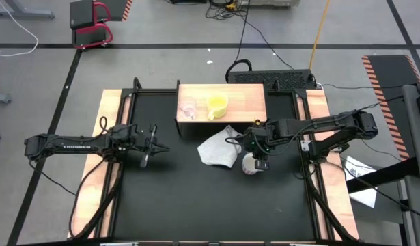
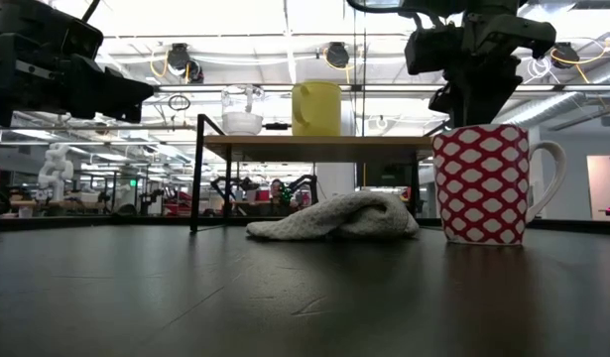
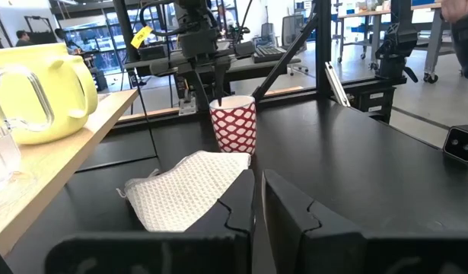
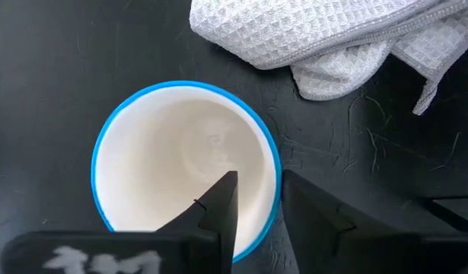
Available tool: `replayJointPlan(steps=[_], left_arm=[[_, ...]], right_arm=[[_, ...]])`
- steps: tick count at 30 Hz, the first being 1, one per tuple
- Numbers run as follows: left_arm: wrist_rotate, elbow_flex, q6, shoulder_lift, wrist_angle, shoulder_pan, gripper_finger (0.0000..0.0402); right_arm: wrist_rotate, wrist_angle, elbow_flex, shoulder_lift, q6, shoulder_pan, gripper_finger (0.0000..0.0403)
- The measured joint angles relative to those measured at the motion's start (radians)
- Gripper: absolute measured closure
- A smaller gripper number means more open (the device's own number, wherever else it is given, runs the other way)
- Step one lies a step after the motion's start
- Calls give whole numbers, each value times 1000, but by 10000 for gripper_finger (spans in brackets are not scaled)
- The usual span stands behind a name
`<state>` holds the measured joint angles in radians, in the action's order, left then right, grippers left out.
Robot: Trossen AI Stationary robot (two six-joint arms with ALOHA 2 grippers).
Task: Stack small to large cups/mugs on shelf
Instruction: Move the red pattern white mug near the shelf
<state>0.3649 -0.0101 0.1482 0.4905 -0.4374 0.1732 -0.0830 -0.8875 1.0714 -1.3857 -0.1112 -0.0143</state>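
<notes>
Grasp step: right hand (image 4: 256, 205) straddles the rim of the white patterned mug (image 2: 483, 183) on the desk at 4 o'clock of the cloth (image 1: 218, 149), fingers apart, not yet clamped; next squeeze, lift to shelf (image 1: 247, 99); left hand (image 1: 149, 145) together, idle.

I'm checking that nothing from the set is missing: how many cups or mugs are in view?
3. The clear glass cup and yellow cup stand side by side on the shelf. The patterned mug stands on the black tabletop beside the cloth, under the right gripper.
</notes>
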Motion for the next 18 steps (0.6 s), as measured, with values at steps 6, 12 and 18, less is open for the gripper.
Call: replayJointPlan(steps=[6,12,18], left_arm=[[0,0,0,0,0,0,371],[0,0,0,0,0,0,371],[0,0,0,0,0,0,371]], right_arm=[[3,0,0,0,4,0,325],[6,13,0,0,3,0,341],[8,24,0,0,21,1,384]])
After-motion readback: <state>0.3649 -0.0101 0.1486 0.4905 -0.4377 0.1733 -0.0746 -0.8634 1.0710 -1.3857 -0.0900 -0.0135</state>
